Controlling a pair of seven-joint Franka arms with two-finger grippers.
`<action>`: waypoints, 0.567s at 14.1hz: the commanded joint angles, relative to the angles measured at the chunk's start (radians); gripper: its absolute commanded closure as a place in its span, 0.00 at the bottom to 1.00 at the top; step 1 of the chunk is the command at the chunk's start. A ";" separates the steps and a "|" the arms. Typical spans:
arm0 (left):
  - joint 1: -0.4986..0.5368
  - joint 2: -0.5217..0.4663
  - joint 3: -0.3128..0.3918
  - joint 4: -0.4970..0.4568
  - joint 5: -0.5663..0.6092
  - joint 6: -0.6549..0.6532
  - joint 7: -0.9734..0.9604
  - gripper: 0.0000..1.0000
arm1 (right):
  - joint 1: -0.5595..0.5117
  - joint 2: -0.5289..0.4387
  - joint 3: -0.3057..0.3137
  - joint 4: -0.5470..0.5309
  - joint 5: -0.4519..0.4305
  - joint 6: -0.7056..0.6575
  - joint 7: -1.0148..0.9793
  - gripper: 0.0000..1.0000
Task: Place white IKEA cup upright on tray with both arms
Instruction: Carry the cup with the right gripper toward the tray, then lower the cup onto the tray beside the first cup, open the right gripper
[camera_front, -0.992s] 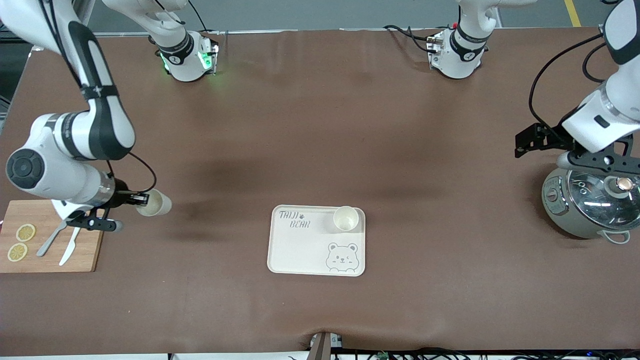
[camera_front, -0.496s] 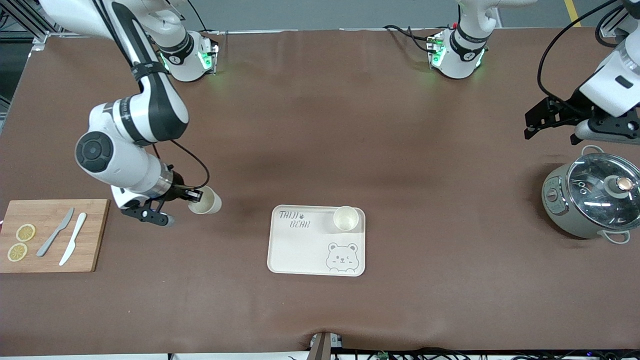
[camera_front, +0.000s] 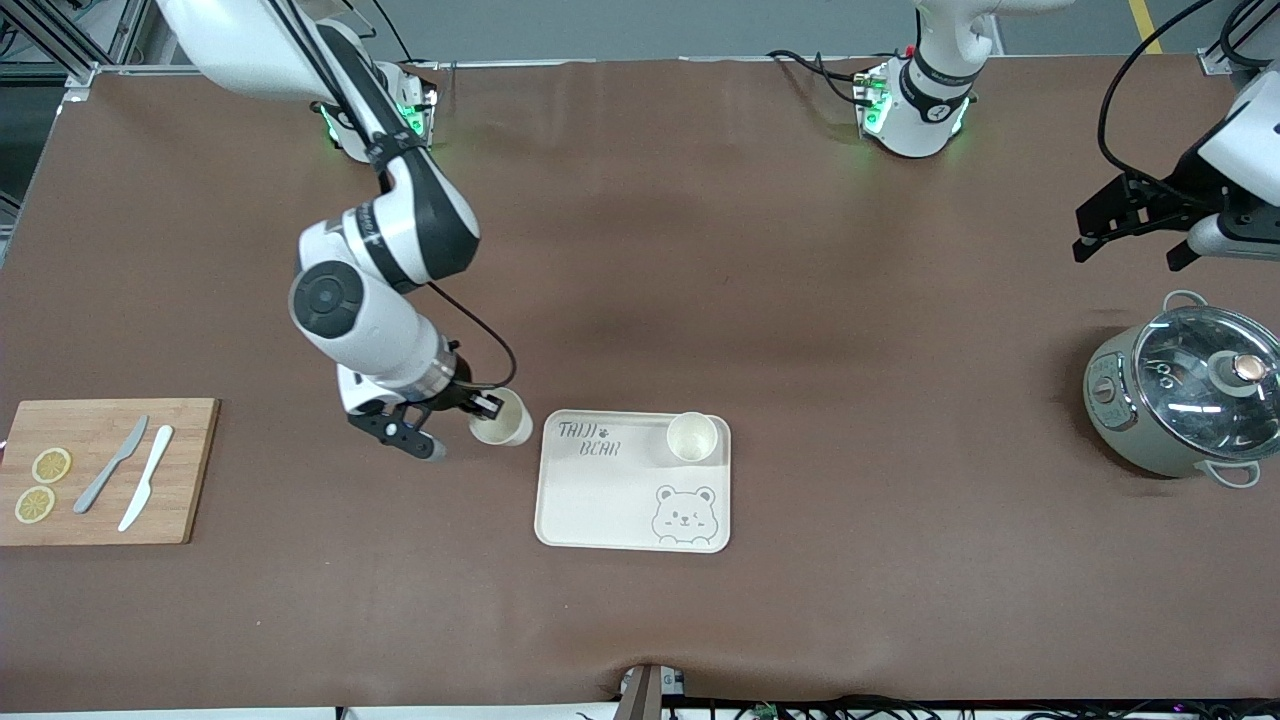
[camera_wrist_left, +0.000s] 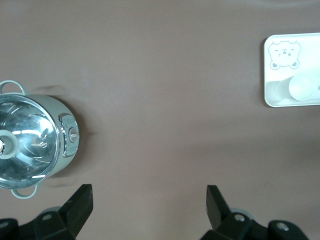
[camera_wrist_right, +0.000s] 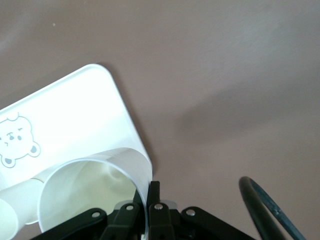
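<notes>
My right gripper is shut on the rim of a white cup and holds it just off the tray's edge toward the right arm's end. In the right wrist view the cup has its wall pinched in my right gripper, mouth toward the camera. The cream bear tray lies in the table's middle and shows in the right wrist view too. A second white cup stands upright on the tray's corner. My left gripper is open and empty, above the table beside the pot; its fingertips stand wide apart.
A grey pot with a glass lid stands at the left arm's end, also in the left wrist view. A wooden cutting board with two knives and lemon slices lies at the right arm's end.
My right arm has carried the cup from over the cutting board's edge across the table to beside the tray. My left gripper has risen a little higher and moved toward the bases.
</notes>
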 joint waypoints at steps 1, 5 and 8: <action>-0.001 -0.024 0.025 -0.020 -0.012 -0.003 0.029 0.00 | 0.035 0.101 -0.012 0.109 0.007 0.019 0.079 1.00; -0.001 -0.019 0.031 -0.019 -0.011 -0.002 0.032 0.00 | 0.083 0.206 -0.016 0.178 0.001 0.110 0.158 1.00; -0.003 -0.015 0.031 -0.019 -0.011 -0.002 0.032 0.00 | 0.095 0.248 -0.023 0.206 -0.006 0.133 0.176 1.00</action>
